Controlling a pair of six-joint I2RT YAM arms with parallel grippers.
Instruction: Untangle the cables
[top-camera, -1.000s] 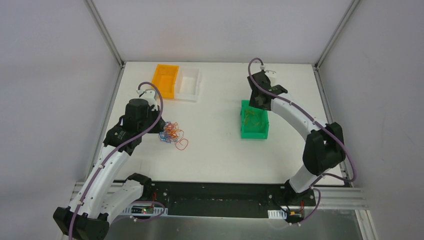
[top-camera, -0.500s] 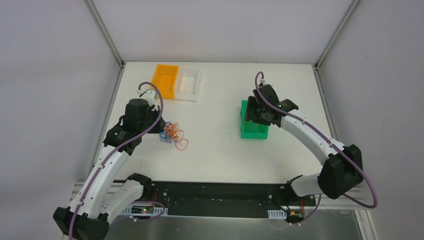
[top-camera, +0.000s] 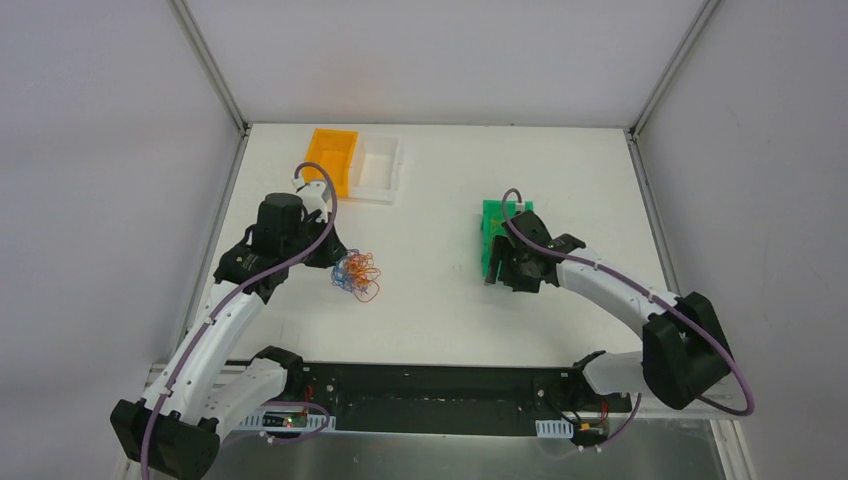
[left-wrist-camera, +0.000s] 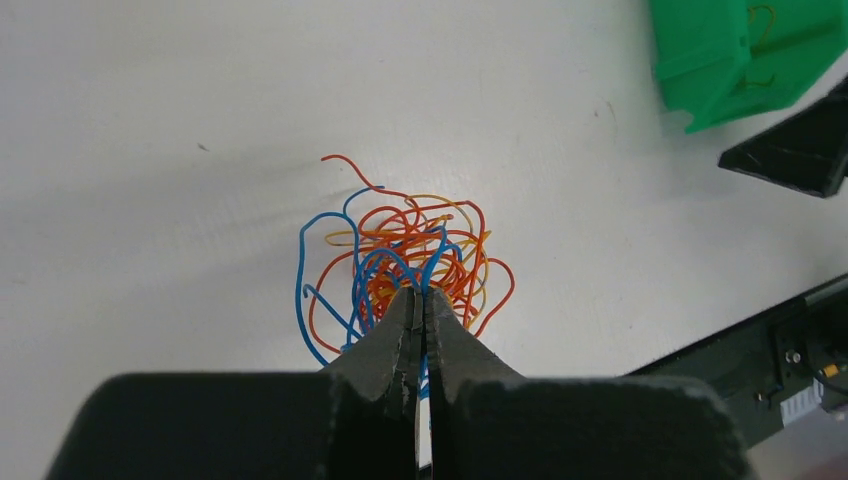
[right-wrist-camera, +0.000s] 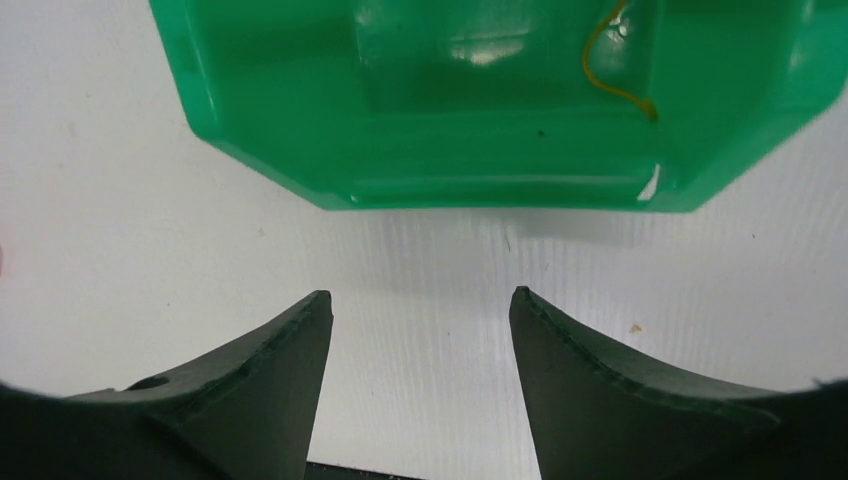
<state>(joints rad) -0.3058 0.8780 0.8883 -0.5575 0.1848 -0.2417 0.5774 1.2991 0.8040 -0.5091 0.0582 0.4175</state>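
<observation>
The cables (top-camera: 358, 276) form one tangle of thin blue, orange-red and yellow loops hanging from my left gripper above the white table, left of centre; in the left wrist view the cables (left-wrist-camera: 400, 245) spread out just beyond the fingertips. My left gripper (top-camera: 338, 266) (left-wrist-camera: 421, 293) is shut on the near edge of the tangle, with a blue strand running between its jaws. My right gripper (top-camera: 490, 274) (right-wrist-camera: 420, 300) stands open and low over bare table beside the green bin (top-camera: 495, 222) (right-wrist-camera: 480, 100), with nothing between its fingers. A thin yellow strand (right-wrist-camera: 612, 70) lies inside that bin.
An orange bin (top-camera: 331, 160) and a white bin (top-camera: 379, 167) stand side by side at the back left. The black base rail (top-camera: 430, 385) runs along the near edge. Grey walls close in the table on three sides.
My right arm has come down from above the green bin to its near side, and its jaws have opened wider. My left gripper has shifted slightly right, carrying the tangle with it.
</observation>
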